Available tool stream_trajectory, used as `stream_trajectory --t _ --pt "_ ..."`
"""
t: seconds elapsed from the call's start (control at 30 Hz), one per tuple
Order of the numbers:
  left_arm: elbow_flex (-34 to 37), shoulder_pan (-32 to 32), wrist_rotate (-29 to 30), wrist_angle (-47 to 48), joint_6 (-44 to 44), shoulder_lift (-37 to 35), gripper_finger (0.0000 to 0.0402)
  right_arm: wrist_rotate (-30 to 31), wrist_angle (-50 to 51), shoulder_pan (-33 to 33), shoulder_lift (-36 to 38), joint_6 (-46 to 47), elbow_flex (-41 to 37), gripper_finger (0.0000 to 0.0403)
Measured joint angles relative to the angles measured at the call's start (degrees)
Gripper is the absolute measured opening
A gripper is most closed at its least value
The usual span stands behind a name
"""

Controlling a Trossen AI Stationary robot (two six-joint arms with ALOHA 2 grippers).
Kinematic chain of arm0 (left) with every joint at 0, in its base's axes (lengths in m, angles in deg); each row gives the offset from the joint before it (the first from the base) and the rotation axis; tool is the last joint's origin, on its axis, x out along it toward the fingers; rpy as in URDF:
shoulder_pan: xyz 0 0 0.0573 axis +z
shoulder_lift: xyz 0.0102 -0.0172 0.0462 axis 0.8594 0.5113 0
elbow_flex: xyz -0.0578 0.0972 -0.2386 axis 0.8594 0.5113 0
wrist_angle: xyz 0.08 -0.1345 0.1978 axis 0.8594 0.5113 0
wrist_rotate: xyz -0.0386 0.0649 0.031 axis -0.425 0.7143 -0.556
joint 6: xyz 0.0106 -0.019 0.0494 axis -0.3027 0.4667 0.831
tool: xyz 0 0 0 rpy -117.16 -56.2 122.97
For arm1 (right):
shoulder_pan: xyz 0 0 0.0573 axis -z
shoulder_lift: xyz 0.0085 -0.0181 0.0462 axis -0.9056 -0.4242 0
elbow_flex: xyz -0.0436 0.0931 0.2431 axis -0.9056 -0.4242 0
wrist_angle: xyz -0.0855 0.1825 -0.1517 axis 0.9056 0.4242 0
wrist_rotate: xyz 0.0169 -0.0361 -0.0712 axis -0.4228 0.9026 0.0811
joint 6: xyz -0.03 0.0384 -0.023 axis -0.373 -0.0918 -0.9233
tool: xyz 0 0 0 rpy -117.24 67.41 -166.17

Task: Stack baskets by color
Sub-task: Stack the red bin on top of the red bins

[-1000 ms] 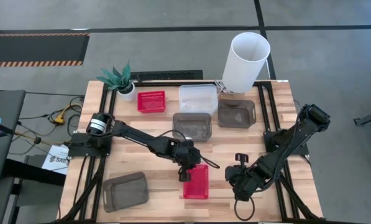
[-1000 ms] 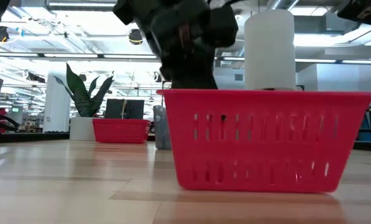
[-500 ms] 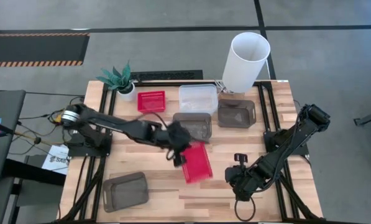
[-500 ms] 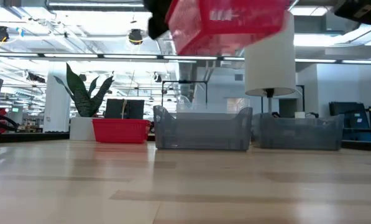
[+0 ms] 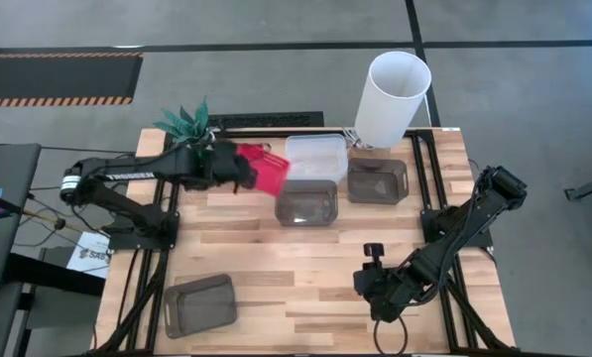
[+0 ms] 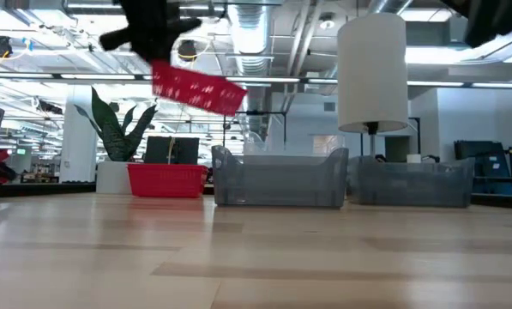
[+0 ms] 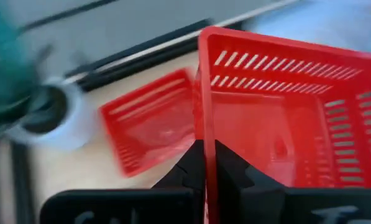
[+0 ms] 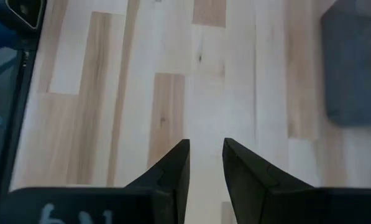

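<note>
tall white cylinder stands at my one o'clock, potted plant at eleven, table's far edge.

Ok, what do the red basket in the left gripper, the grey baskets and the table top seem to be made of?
Red basket, held in the left gripper: looks like opaque moulded plastic, its walls cut with rows of slots. Grey baskets: probably smoky translucent plastic, since the background shows faintly through the walls. Table top: apparently light wood in joined strips, with visible grain and a slightly glossy finish.
</note>
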Motion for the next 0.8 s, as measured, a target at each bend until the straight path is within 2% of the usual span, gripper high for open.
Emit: stream_trajectory --t 0.17,0.33,0.6,0.8 --pt "4.52 10.46 -2.97 -3.13 -1.95 -2.03 0.0000 1.10 -0.38 0.00 0.00 -2.15 0.00 0.0116" --pt "8.09 18.20 -4.86 -7.01 -2.28 -1.50 0.0000 1.07 -0.15 0.00 0.00 -2.67 0.00 0.0116" --pt "17.53 24.13 -10.50 -19.30 -2.26 -1.29 0.0000 0.99 0.03 0.00 0.00 -3.67 0.00 0.0116" --pt "21.69 25.77 -9.76 -22.55 -2.61 -1.29 0.0000 0.79 1.24 0.00 0.00 -3.46 0.00 0.0116"
